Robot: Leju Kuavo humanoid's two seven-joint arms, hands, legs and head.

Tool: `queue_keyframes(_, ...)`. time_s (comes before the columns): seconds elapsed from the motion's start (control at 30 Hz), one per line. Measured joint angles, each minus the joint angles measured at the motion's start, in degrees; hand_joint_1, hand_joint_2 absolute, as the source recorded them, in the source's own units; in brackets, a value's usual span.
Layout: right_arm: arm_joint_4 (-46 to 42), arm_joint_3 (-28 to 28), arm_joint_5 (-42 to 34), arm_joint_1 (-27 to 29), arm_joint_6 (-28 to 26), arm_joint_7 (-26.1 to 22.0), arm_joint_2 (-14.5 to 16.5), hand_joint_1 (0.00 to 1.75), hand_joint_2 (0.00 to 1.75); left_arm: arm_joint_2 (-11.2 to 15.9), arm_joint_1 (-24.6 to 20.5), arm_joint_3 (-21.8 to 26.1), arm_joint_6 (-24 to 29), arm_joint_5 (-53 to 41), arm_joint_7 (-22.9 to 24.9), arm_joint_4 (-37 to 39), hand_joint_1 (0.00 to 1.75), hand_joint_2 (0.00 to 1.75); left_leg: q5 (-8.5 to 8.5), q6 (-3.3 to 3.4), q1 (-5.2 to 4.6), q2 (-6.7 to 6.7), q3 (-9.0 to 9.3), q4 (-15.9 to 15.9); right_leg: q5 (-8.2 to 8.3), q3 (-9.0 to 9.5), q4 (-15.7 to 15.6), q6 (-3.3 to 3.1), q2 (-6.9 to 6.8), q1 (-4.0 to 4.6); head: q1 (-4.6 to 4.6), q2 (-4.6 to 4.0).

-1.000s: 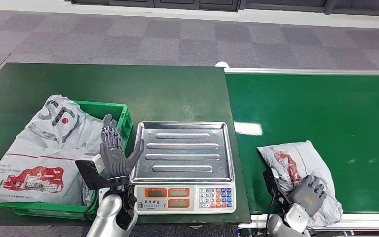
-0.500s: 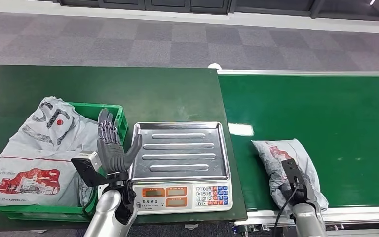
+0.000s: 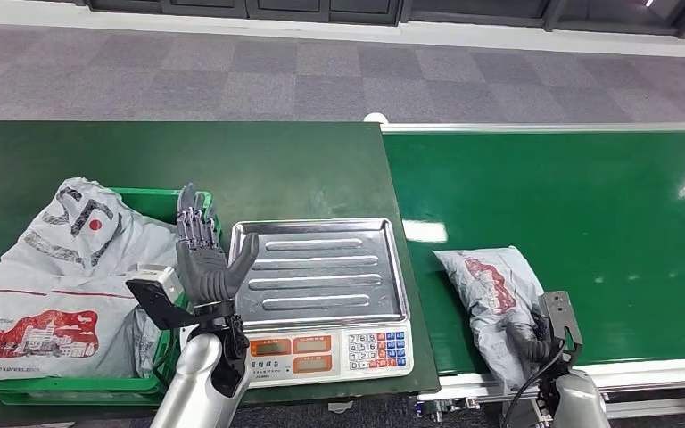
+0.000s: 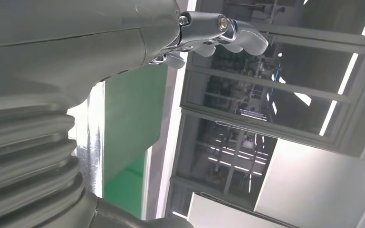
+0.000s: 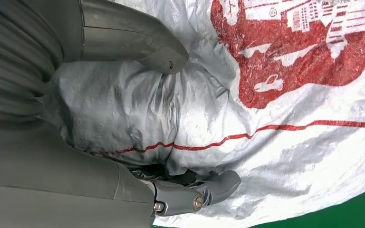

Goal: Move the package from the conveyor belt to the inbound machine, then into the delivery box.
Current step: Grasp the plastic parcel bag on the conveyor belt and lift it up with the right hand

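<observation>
Camera shifted; right robot hand now lower, at package's near end. Left robot hand unchanged, raised, released, by green plastic crate. One steel-tray scale. One grey-white printed plastic package on green conveyor belt, grasped by right robot hand.

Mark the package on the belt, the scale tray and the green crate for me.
package (image 3: 491, 285), head view, on its red print.
scale tray (image 3: 321, 272), head view, middle of the steel pan.
green crate (image 3: 156, 198), head view, bare far rim.
</observation>
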Motion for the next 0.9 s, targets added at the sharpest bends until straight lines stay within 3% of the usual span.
queue_keyframes(0.07, 0.1, -0.2, 0.2, 0.0, -0.4, -0.1, 0.0, 1.75, 1.75, 0.0, 0.0, 0.0, 0.0, 0.0, 0.0, 0.0, 0.00, 1.75, 0.00, -0.03, 0.02, -0.01, -0.03, 0.0, -0.04, 0.00, 0.0, 0.02, -0.13, -0.02, 0.00, 0.00)
queue_keyframes(0.17, 0.2, -0.1, 3.0, -0.1, -7.1, -0.5, 0.1, 1.75, 1.75, -0.1, -0.2, -0.1, 0.0, -0.1, 0.0, 0.0, 0.00, 1.75, 0.08, 0.04, -0.06, -0.24, -0.20, 0.0, -0.07, -0.03, 0.0, 0.05, -0.37, -0.10, 0.01, 0.00)
queue_keyframes(0.23, 0.2, 0.9, 7.6, 0.0, -19.5, 1.1, 0.9, 1.75, 1.75, -0.1, -0.2, -0.1, 0.5, -0.5, 0.5, -0.1, 0.00, 1.75, 0.44, 0.34, -0.32, -0.76, -0.44, 0.0, 0.10, -0.18, 0.0, 0.07, -0.42, -0.15, 0.03, 0.00)
queue_keyframes(0.3, -0.7, 3.2, 11.2, 0.6, -32.5, 4.4, 2.4, 1.75, 1.75, -0.2, -0.2, 0.0, 1.0, -1.1, 1.5, -0.2, 0.00, 1.75, 0.88, 0.61, -0.87, -1.66, -0.86, 0.1, 2.67, -0.70, -0.1, -0.28, -0.30, -0.29, 0.05, 0.00)
queue_keyframes(0.37, -3.8, 6.4, 12.4, 2.3, -39.3, 7.7, 4.2, 1.75, 1.75, -0.1, 0.2, 0.1, 1.1, -1.7, 2.3, -0.1, 0.00, 1.75, 1.08, 0.69, -1.52, -2.57, -1.34, 0.3, 5.68, -1.26, -0.1, -0.10, -0.10, -0.73, 0.02, 0.00)
queue_keyframes(0.4, -6.2, 8.4, 13.0, 3.5, -40.6, 9.4, 5.0, 1.75, 1.75, 0.0, 0.5, 0.1, 1.1, -2.0, 2.5, -0.1, 0.00, 1.75, 1.05, 0.69, -1.75, -2.85, -1.49, 0.3, 6.44, -1.38, -0.1, 0.44, -0.03, -0.98, 0.01, 0.00)
queue_keyframes(0.47, -12.0, 13.0, 14.5, 6.2, -41.4, 13.6, 6.4, 1.75, 1.75, 0.3, 1.5, 0.2, 1.1, -2.3, 2.8, 0.1, 0.00, 1.75, 0.96, 0.62, -1.99, -3.13, -1.58, 0.4, 6.38, -1.46, 0.0, 1.55, -0.01, -1.33, 0.01, 0.00)
queue_keyframes(0.5, -14.8, 15.1, 15.2, 7.5, -41.3, 15.5, 6.8, 1.75, 1.75, 0.4, 2.0, 0.2, 1.1, -2.4, 2.8, 0.1, 0.00, 1.75, 0.93, 0.58, -2.05, -3.18, -1.62, 0.3, 6.28, -1.54, 0.1, 1.65, -0.01, -1.40, 0.00, 0.00)
queue_keyframes(0.6, -22.3, 20.7, 18.4, 11.0, -40.9, 20.7, 7.5, 1.75, 1.75, 0.6, 2.9, 0.3, 1.1, -2.6, 2.8, 0.3, 0.00, 1.75, 0.88, 0.49, -2.17, -3.21, -1.90, 0.3, 6.19, -1.98, 0.5, 1.46, 0.00, -1.48, 0.01, 0.00)
queue_keyframes(0.73, -28.5, 26.9, 28.3, 13.2, -41.2, 29.3, 7.2, 1.75, 1.75, 0.7, 3.3, 0.4, 0.9, -2.6, 2.8, 0.8, 0.00, 1.75, 0.90, 0.34, -2.28, -3.21, -2.22, 0.3, 6.00, -2.56, 0.9, 1.27, 0.00, -1.55, -0.01, 0.00)
queue_keyframes(0.9, -30.8, 30.2, 30.5, 13.8, -41.3, 31.0, 6.7, 1.75, 1.75, 0.7, 3.4, 0.4, 0.7, -2.6, 2.8, 1.3, 0.00, 1.75, 0.99, 0.15, -2.32, -3.29, -2.51, 0.3, 5.89, -2.97, 1.2, 1.18, -0.03, -1.59, 0.01, 0.00)
